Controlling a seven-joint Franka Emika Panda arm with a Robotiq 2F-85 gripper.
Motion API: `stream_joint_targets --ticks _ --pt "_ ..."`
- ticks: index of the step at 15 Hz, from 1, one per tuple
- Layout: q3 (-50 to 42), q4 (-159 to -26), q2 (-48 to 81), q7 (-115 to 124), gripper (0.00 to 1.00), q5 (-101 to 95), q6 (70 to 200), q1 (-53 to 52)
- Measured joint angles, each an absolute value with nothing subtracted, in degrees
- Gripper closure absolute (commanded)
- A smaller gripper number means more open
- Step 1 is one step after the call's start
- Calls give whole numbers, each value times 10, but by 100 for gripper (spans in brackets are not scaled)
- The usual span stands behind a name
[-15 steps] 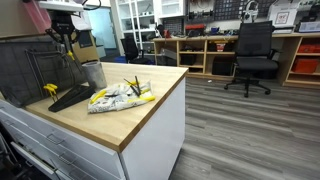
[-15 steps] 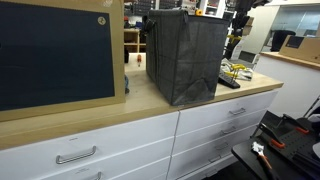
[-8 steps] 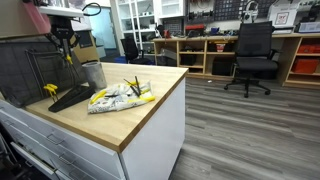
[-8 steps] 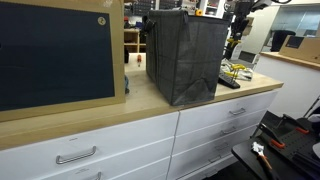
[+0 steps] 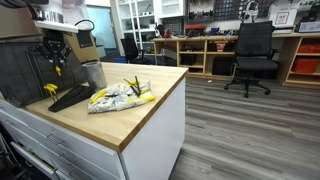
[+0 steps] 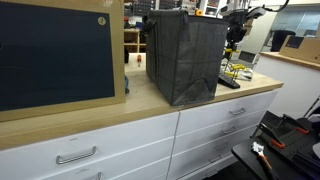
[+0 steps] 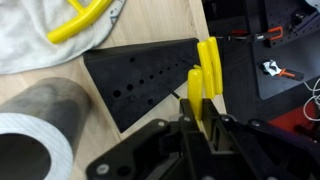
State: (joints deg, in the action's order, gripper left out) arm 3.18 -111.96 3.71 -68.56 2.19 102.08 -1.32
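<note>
As the jaws clamp it, the yellow tool (image 7: 196,92) hangs upright above the rack (image 7: 140,75).

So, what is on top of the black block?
Over it, yellow handles stand at the edge of the block; its top shows small holes. The pincer covers their lower ends, so whether they sit in the block is hidden.
</note>
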Motion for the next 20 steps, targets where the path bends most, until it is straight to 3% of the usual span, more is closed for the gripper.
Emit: stream_joint_targets --ticks 9,20 --pt "41 -1154 45 -757 96 1 975 -24" --pt "53 -1150 41 -765 96 -19 1024 -35"
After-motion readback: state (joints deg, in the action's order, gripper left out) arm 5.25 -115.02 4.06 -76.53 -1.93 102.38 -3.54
